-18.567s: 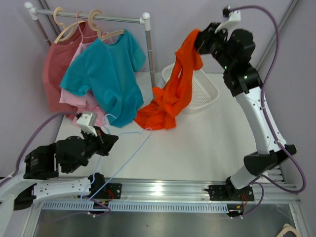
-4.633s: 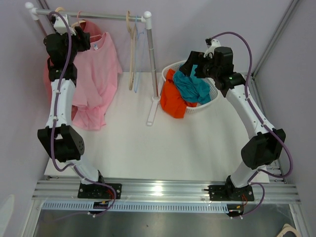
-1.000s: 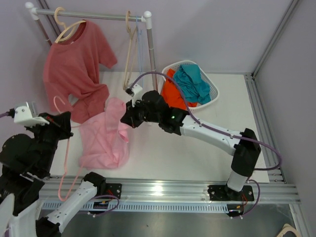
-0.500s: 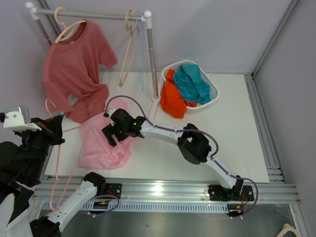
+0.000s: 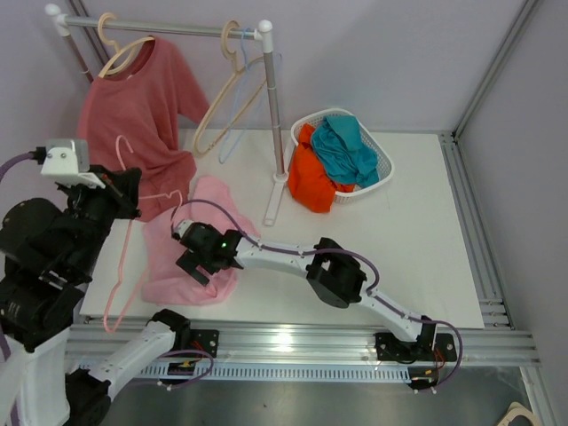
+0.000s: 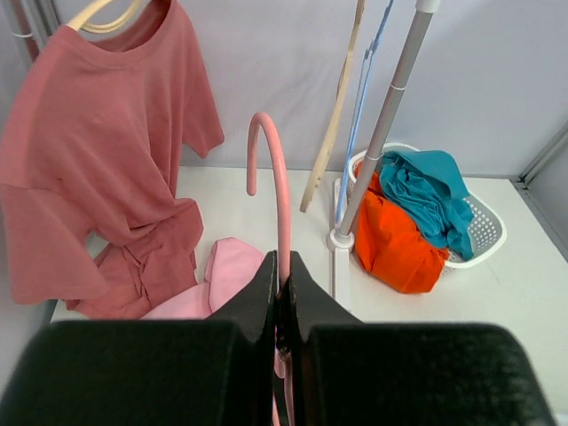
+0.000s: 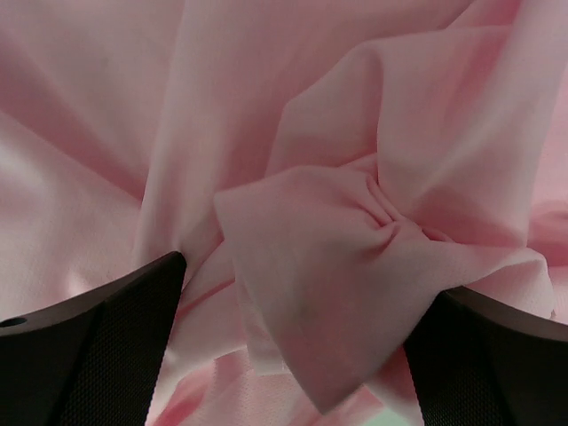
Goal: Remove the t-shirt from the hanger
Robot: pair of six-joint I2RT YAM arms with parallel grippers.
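The pink t-shirt (image 5: 167,277) lies crumpled on the table; in the right wrist view its folds (image 7: 293,133) fill the picture. My right gripper (image 5: 192,259) is low over it and open, fingers (image 7: 98,346) wide either side of a bunched fold (image 7: 382,222) and not pinching it. My left gripper (image 5: 120,191) is shut on the neck of the pink wire hanger (image 5: 122,257), just below the hook (image 6: 269,169), holding it left of the shirt (image 6: 226,271).
A red t-shirt (image 5: 133,115) hangs on the rack (image 5: 266,98) at the back left, beside bare hangers (image 5: 226,98). A white basket (image 5: 383,164) with orange and teal shirts stands at the back right. The rack's foot (image 5: 273,204) is next to the pink shirt.
My right gripper has opened and let go of the pink shirt, which has settled on the table. The left arm has carried the hanger up and right. The bare hangers swing on the rack.
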